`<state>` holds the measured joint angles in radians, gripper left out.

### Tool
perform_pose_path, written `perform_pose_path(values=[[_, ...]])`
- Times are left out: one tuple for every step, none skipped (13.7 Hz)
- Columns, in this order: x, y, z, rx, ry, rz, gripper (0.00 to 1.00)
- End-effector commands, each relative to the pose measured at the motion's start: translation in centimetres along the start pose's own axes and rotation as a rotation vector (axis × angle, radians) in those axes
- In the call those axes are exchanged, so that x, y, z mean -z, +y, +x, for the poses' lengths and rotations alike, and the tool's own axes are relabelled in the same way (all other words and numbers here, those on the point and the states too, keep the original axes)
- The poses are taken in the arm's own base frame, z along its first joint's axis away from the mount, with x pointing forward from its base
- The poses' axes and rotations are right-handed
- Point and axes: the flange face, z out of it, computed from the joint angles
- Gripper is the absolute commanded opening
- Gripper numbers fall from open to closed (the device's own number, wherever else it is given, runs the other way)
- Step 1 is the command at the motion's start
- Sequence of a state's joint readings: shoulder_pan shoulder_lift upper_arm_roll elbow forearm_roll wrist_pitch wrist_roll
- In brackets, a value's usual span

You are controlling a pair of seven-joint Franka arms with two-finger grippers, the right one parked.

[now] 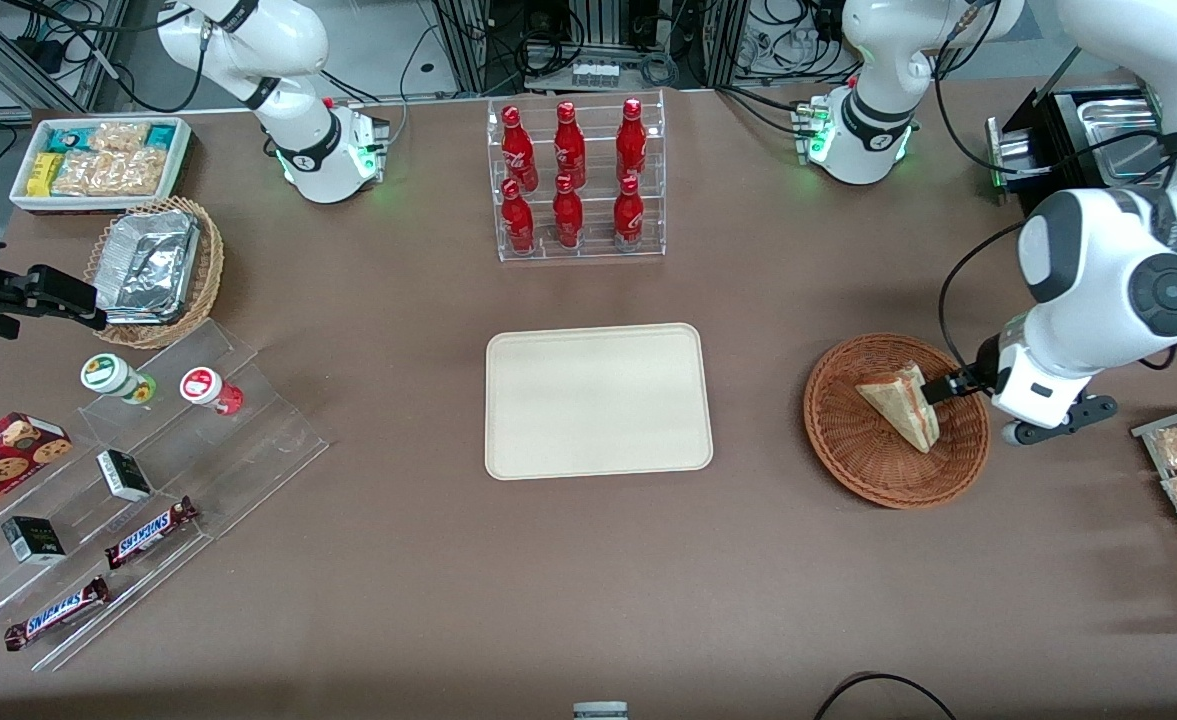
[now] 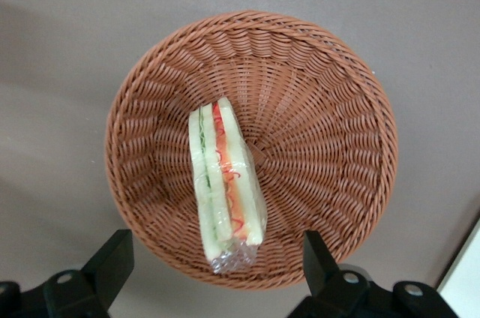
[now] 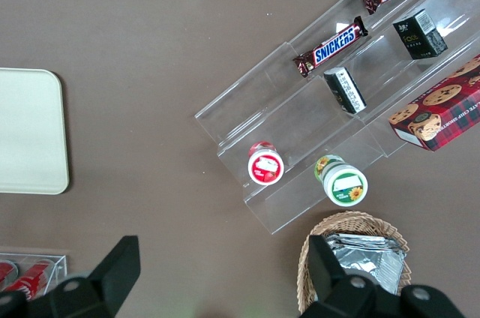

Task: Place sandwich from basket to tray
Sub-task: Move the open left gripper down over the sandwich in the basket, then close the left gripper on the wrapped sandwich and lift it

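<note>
From the front, the sandwich (image 1: 901, 403) lies in the round reddish-brown basket (image 1: 863, 455) on the brown desk (image 1: 588, 560), toward the working arm's end, with the cream tray (image 1: 598, 400) well apart near the middle; the hand (image 1: 943, 388) hangs over the basket's rim, just beside the sandwich. The left wrist view looks down between the hand's (image 2: 214, 273) spread fingers (image 2: 112, 264), which grip nothing, onto the wrapped sandwich (image 2: 225, 190) resting on edge in the basket (image 2: 322, 145), its green and red filling showing. The right wrist view shows one end of the tray (image 3: 30, 130) on the desk (image 3: 150, 70).
</note>
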<state>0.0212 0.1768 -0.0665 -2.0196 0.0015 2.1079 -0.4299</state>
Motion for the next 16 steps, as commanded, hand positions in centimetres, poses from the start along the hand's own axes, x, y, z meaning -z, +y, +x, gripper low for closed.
perform_pose_path(values=[[-2.3,0.2,-1.0,0.123,0.046,-0.001,1.00],[-3.2,0.5,-1.5,0.169,0.070,-0.001,1.00],[-4.1,0.8,-2.0,0.197,0.091,0.006,1.00],[-4.6,0.7,-2.2,0.222,0.102,0.011,1.00],[-5.2,0.5,-2.5,0.231,0.100,0.013,1.00],[-5.3,0.5,-2.6,0.241,0.101,0.011,1.00],[-5.6,0.4,-2.8,0.257,0.103,0.008,1.00],[-6.1,0.4,-2.9,0.264,0.106,0.004,1.00],[-6.6,0.4,-3.2,0.265,0.108,0.001,1.00],[-7.1,0.3,-3.4,0.263,0.113,-0.004,1.00],[-7.6,0.2,-3.7,0.271,0.117,-0.010,1.00],[-8.0,0.1,-3.9,0.279,0.123,-0.016,1.00],[-8.8,0.0,-4.1,0.280,0.117,-0.014,1.00],[-9.2,0.0,-4.3,0.279,0.115,-0.014,1.00],[-9.6,-0.1,-4.4,0.279,0.117,-0.016,1.00],[-10.2,-0.2,-4.6,0.280,0.113,-0.015,1.00]])
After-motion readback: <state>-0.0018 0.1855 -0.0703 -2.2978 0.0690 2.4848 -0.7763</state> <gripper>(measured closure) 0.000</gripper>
